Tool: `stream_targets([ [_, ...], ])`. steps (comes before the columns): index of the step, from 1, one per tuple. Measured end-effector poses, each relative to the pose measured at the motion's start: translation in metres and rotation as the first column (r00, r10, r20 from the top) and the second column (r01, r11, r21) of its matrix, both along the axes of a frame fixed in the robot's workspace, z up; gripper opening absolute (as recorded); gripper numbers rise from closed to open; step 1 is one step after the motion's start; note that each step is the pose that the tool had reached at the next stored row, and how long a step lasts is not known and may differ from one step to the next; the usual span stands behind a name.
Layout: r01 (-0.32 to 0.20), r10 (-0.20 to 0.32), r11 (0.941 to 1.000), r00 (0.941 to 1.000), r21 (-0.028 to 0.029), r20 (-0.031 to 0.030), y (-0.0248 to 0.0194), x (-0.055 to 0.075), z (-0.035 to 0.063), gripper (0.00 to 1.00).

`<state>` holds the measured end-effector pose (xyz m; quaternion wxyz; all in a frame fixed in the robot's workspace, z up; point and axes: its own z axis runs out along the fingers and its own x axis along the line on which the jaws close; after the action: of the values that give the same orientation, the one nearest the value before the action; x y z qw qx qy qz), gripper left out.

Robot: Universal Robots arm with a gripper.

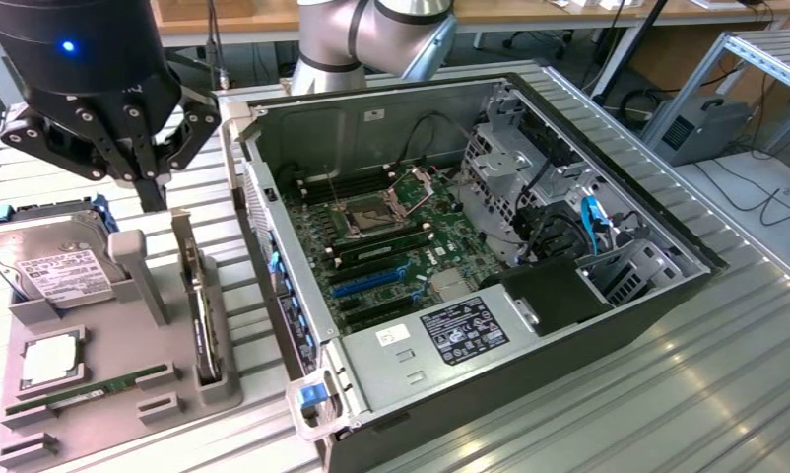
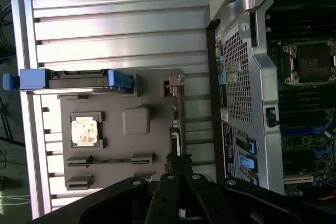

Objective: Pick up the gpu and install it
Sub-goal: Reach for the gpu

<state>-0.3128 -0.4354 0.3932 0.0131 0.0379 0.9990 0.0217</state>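
A ribbed metal desk (image 1: 658,374) (image 2: 115,30) carries the work, with wooden benches, cables and an aluminium frame behind it. The largest thing on it is an open computer case (image 1: 356,123) (image 2: 239,77) lying on its side, so that its motherboard (image 1: 395,236) (image 2: 310,108) and bare processor socket (image 1: 368,215) (image 2: 310,61) face up. Behind the case rises the grey robot arm (image 1: 368,34). Just beside the case, on the exterior view's left of it, lies a grey parts tray (image 1: 119,340) (image 2: 115,140). At the tray's end far from the case a silver hard drive (image 1: 60,266) (image 2: 79,80) with a white label leans in blue rails. The gpu (image 1: 201,296) (image 2: 176,124) stands on its thin edge in a slot along the tray's side nearest the case, outside the case and not installed, running parallel to the case's perforated rear panel. The end effector (image 1: 151,197) (image 2: 178,160) hangs over the tray, away from the case's opening, with its black fingers pressed together and nothing between them. It is nearest to the gpu: in the wrist view its tips line up with one end of the card, though whether they touch the card cannot be told. Farther from the case than the gpu, a square processor chip (image 1: 51,360) (image 2: 85,131) sits flat in a recess of the tray. Near it a narrow green RAM stick (image 1: 87,391) (image 2: 110,160) lies between two small holders.
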Motion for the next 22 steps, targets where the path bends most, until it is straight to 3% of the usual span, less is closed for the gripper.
stream_targets([
  [22, 0.0, 0.0, 1.0, 1.0, -0.0001, 0.0, -0.01, 0.0, 0.0, 0.11],
])
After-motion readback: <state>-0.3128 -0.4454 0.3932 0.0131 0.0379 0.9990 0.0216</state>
